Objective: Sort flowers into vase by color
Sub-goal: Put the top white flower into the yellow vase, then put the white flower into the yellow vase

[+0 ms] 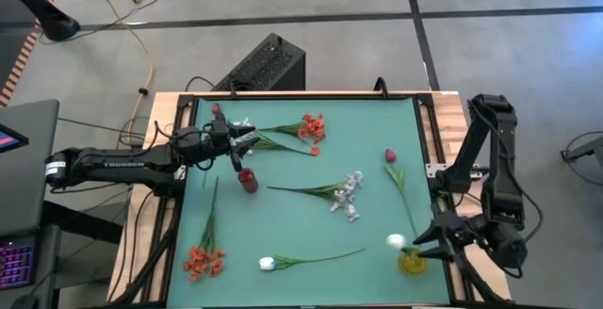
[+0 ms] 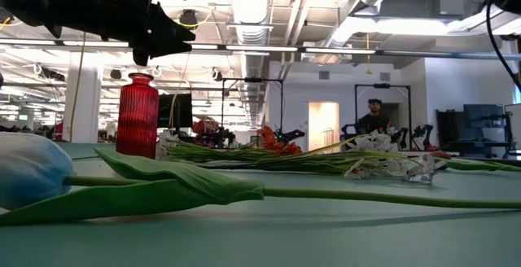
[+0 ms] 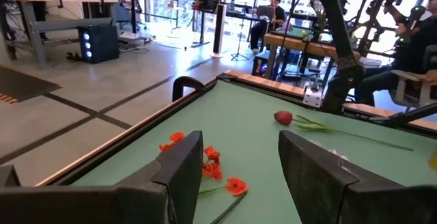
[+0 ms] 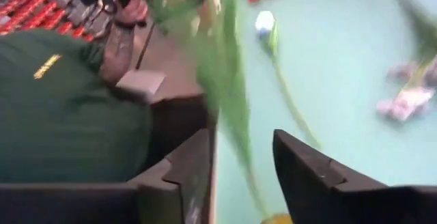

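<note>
A: left gripper [image 1: 247, 139]?
B: fingers apart, empty, above the red vase [image 1: 248, 180]
A: right gripper [image 1: 423, 242]?
B: spread around a green stem [image 4: 235, 121] over the yellow vase [image 1: 411, 262]; remaining flowers [image 1: 334, 192] lie on the mat

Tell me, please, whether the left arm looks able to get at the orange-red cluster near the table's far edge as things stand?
Probably yes. The left gripper hangs open above the mat, the orange-red cluster lies just ahead of it, and nothing stands between them; the red vase sits off to one side.
</note>
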Action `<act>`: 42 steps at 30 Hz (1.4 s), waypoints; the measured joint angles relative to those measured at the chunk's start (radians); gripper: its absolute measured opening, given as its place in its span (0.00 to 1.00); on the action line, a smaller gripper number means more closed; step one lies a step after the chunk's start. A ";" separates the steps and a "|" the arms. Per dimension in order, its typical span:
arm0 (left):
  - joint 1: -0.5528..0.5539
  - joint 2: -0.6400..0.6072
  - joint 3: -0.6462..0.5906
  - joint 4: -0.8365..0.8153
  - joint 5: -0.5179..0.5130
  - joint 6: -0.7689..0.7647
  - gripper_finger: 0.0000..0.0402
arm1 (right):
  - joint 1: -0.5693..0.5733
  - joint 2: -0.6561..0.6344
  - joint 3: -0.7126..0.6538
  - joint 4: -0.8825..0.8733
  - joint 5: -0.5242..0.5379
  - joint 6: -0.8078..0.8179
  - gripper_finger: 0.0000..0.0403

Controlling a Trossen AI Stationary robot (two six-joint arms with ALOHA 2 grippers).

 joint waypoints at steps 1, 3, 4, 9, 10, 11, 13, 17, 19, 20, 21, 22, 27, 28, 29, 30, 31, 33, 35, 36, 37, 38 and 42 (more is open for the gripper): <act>0.000 0.000 0.000 0.000 0.007 0.000 0.45 | -0.010 -0.010 0.000 -0.003 -0.037 0.023 0.49; 0.000 0.000 0.000 0.000 0.024 0.000 0.45 | -0.024 -0.029 0.000 -0.014 -0.095 0.066 0.51; 0.000 0.000 0.000 0.000 0.026 0.000 0.45 | -0.031 -0.040 0.000 -0.015 -0.120 0.085 0.52; 0.000 0.000 0.000 0.001 0.033 0.000 0.45 | -0.059 -0.102 0.000 -0.027 -0.200 0.150 0.50; 0.000 0.000 0.000 0.001 0.033 0.000 0.45 | -0.066 -0.114 0.000 -0.035 -0.204 0.156 0.49; 0.000 0.000 0.000 0.001 0.033 0.000 0.45 | -0.074 -0.127 0.000 -0.044 -0.204 0.156 0.49; 0.000 0.000 0.000 0.001 0.033 0.000 0.45 | -0.093 -0.154 0.000 -0.063 -0.204 0.154 0.47; 0.000 0.000 0.000 0.001 0.033 0.000 0.45 | -0.153 -0.203 0.000 -0.139 -0.198 0.127 0.44; 0.000 0.000 0.000 -0.001 0.033 0.000 0.45 | -0.198 -0.224 0.000 -0.168 -0.180 0.098 0.43; 0.000 0.000 0.000 -0.005 0.033 0.000 0.45 | -0.225 -0.234 0.000 -0.173 -0.174 0.079 0.43; 0.000 0.000 0.000 -0.013 0.033 0.000 0.45 | -0.257 -0.242 0.000 -0.172 -0.172 0.056 0.42; 0.000 0.000 0.000 -0.023 0.033 0.000 0.45 | -0.289 -0.248 0.000 -0.169 -0.173 0.034 0.42; 0.000 0.000 0.000 -0.060 0.033 0.000 0.45 | -0.478 -0.270 0.000 -0.165 -0.218 -0.083 0.42; 0.000 0.000 0.000 -0.066 0.034 0.000 0.45 | -0.517 -0.270 0.000 -0.164 -0.238 -0.106 0.42; 0.000 0.000 0.000 -0.071 0.034 -0.001 0.45 | -0.555 -0.270 0.000 -0.164 -0.260 -0.132 0.42; 0.000 0.000 0.000 -0.078 0.034 -0.003 0.45 | -0.596 -0.268 0.000 -0.164 -0.287 -0.158 0.42; 0.000 0.000 0.000 -0.086 0.034 -0.004 0.45 | -0.636 -0.265 0.000 -0.163 -0.316 -0.184 0.42; -0.001 0.000 0.000 -0.101 0.034 -0.005 0.45 | -0.718 -0.251 0.000 -0.158 -0.365 -0.231 0.42; -0.006 0.000 0.000 -0.110 0.034 -0.005 0.45 | -0.799 -0.231 0.000 -0.147 -0.418 -0.282 0.42; -0.010 0.000 0.000 -0.112 0.033 -0.004 0.45 | -0.842 -0.218 0.000 -0.133 -0.449 -0.313 0.42; -0.016 0.000 0.000 -0.113 0.034 -0.003 0.45 | -0.881 -0.202 0.000 -0.110 -0.482 -0.342 0.42; -0.022 0.000 0.000 -0.114 0.034 0.002 0.45 | -0.920 -0.186 0.000 -0.086 -0.514 -0.372 0.42; -0.046 0.000 0.000 -0.118 0.034 0.025 0.45 | -1.060 -0.105 0.000 0.039 -0.650 -0.501 0.42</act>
